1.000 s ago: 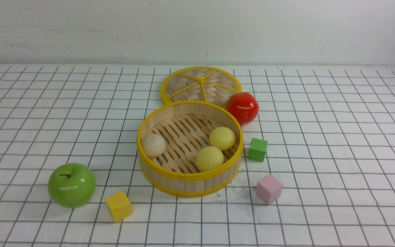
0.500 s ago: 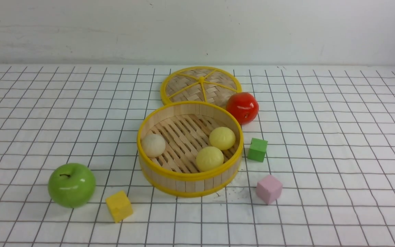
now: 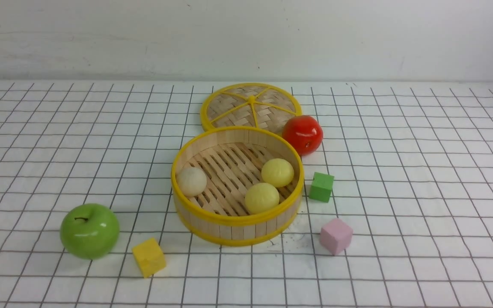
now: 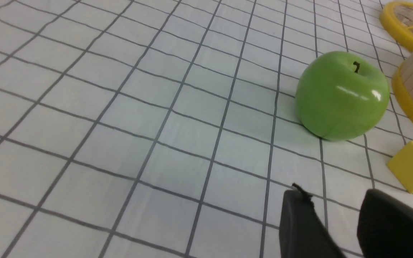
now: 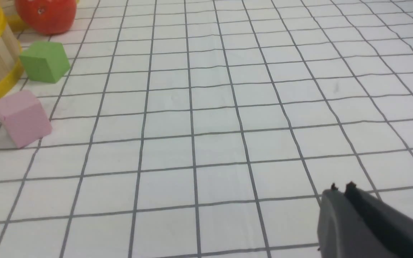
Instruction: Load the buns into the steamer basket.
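Only the tips of the robot are showing. The left hand (image 4: pixel 335 215) is appearing as two matte black fingers (image 4: pixel 299 225), blunt and wedge-shaped, one with a small nub at its tip. The right hand (image 5: pixel 341 188) is showing dark grey fingers (image 5: pixel 368 222) with tiny paired points on their ends.

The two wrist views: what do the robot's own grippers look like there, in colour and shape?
Only the finger ends show. The left gripper has two matte black fingers with rounded, wedge-like ends and a small nub on one tip. The right gripper has dark grey to black fingers, flat and tapering, each tipped with a small nub. No cables or markings are visible.
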### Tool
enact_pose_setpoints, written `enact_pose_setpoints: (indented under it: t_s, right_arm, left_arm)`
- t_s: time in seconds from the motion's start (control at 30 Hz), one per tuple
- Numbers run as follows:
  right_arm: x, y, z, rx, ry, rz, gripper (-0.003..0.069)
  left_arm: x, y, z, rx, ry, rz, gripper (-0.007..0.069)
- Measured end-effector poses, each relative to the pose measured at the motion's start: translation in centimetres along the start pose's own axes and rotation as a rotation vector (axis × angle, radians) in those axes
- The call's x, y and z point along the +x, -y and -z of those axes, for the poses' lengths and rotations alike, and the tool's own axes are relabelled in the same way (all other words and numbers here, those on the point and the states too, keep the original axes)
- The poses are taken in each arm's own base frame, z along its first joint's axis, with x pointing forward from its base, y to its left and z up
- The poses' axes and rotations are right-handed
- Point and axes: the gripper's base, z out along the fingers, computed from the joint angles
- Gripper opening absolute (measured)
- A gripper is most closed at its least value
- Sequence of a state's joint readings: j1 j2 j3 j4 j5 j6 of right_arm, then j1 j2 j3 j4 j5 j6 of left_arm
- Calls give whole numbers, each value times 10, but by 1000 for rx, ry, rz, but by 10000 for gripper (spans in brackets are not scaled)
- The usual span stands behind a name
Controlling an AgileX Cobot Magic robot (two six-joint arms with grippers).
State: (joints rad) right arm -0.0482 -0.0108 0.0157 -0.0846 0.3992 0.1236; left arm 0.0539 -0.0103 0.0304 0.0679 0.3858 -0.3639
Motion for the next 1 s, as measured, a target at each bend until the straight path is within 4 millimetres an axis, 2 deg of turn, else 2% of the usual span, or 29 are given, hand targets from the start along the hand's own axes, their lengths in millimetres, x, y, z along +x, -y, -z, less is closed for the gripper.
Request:
enact_pose_setpoints:
  t_s: [1.0]
  right_arm:
    - [0,0,0,0,5,1,59]
  left_arm:
    - [0,0,0,8,-2,-3,237]
